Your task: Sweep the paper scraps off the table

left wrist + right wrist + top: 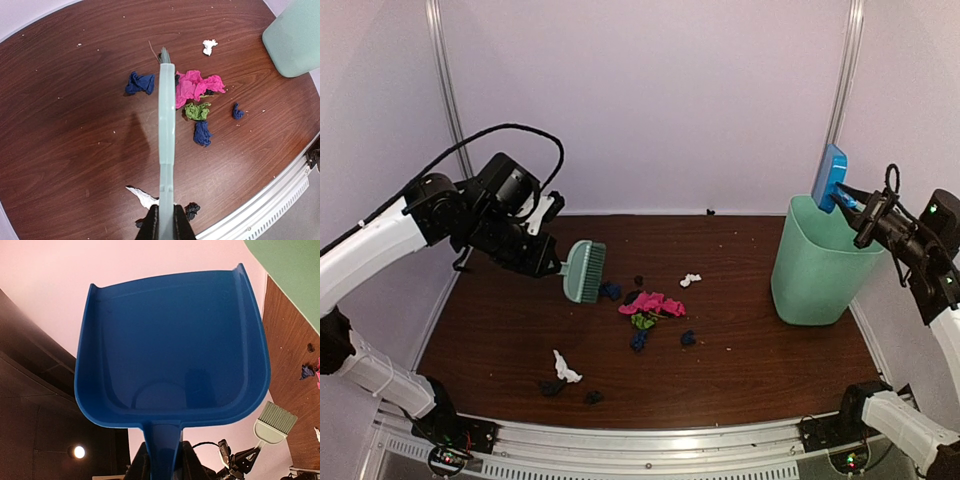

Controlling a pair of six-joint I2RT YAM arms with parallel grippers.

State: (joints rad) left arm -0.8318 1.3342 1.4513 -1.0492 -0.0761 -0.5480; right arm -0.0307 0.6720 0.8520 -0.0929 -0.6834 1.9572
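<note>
Paper scraps lie mid-table [500,330]: a pink wad [650,303] with green [642,321] and dark blue ones [611,291] around it, a white one [691,280] behind. Near the front edge lie another white scrap [565,368] and black ones [553,386]. My left gripper [552,266] is shut on the handle of a mint-green brush [585,271], held above the table left of the pile. From the left wrist the brush [166,130] shows edge-on over the pink wad [195,86], gripper [166,227] clamped on it. My right gripper [165,460] is shut on the blue dustpan [172,350], which looks empty.
A mint-green bin [817,262] stands at the table's right side; the dustpan [829,177] is held tilted at its rim. A silver rail [650,440] runs along the near edge. Walls close in the back and sides.
</note>
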